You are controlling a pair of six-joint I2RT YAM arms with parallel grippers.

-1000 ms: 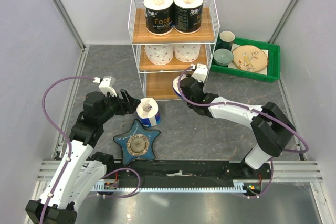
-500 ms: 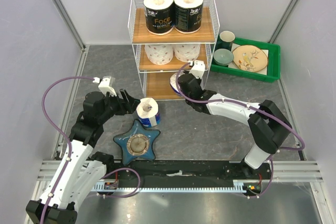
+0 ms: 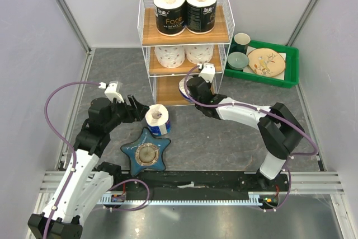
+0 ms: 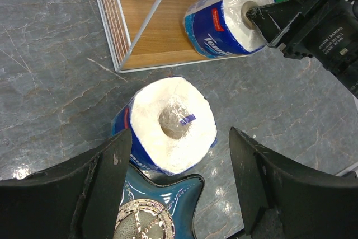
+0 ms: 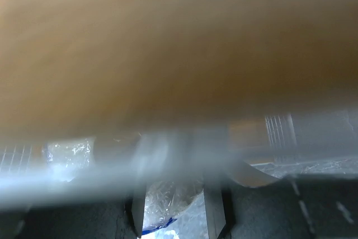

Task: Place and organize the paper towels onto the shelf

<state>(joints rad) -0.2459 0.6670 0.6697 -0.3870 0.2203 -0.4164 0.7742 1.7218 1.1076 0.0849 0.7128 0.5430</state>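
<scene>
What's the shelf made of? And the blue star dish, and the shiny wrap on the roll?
Shelf: thin white wire, likely painted metal; boards show wood grain, maybe laminate. Star dish: glossy blue with glints, probably glazed ceramic. Roll wrap: crinkly shiny film, looks plastic, over soft white paper.

Grey marbled tabletop (image 3: 224, 144), plain pale walls (image 3: 100, 4), aluminium corner posts (image 3: 64, 9), metal rail (image 3: 190, 197) along near edge

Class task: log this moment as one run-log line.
right gripper: shut on blue roll, at shelf bottom tier | left gripper: open and empty, short of table roll
</scene>
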